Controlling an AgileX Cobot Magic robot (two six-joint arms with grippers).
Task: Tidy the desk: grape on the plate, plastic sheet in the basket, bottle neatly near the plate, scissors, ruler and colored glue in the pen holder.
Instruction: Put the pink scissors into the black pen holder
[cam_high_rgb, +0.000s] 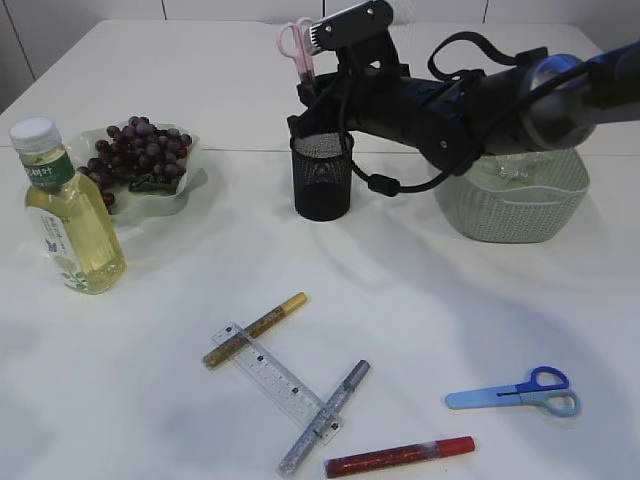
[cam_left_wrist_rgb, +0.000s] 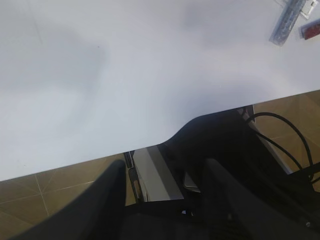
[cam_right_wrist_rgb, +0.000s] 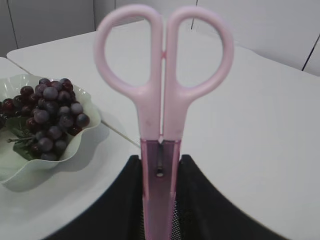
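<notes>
Pink scissors (cam_right_wrist_rgb: 162, 100) stand upright, handles up, pinched between the right claw (cam_right_wrist_rgb: 159, 200) fingers directly above the black mesh pen holder (cam_high_rgb: 322, 178). Left claw (cam_left_wrist_rgb: 162, 192) hangs half-open and empty past the desk (cam_left_wrist_rgb: 125, 75) edge. Grapes (cam_high_rgb: 140, 150) fill the plate (cam_high_rgb: 165, 205) at nine o'clock from the holder.

The bottle (cam_high_rgb: 66, 215) carries a green and white label with printed characters, too small and blurred to read. The clear ruler (cam_high_rgb: 276, 378) shows fine scale marks, but no numbers on it can be made out. Nothing else bears any writing.
</notes>
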